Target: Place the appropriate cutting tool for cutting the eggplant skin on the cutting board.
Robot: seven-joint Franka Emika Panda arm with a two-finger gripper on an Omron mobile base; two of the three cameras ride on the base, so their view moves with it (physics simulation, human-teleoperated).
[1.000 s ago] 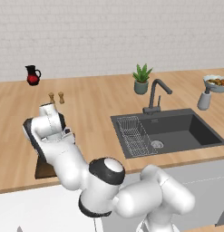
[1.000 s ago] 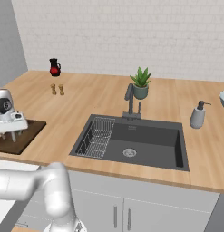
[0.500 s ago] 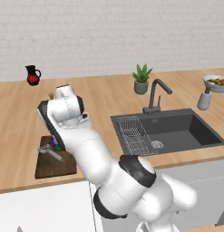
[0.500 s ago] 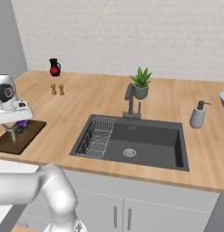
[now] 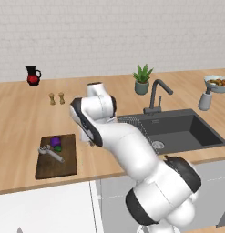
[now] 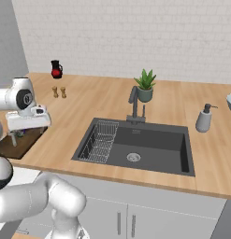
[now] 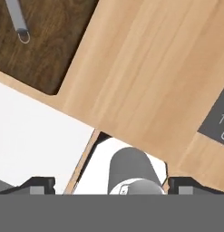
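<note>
On the counter (image 5: 23, 132), the grey peeler (image 5: 51, 154) lies on the board (image 5: 68, 164) beside the eggplant (image 5: 56, 143), left of the gripper (image 5: 90, 142); jaws spread, empty.

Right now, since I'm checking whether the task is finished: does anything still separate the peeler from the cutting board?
Nothing visible does. The small grey metal peeler already lies on the dark brown rectangular wooden cutting board, beside the small glossy purple eggplant.
</note>
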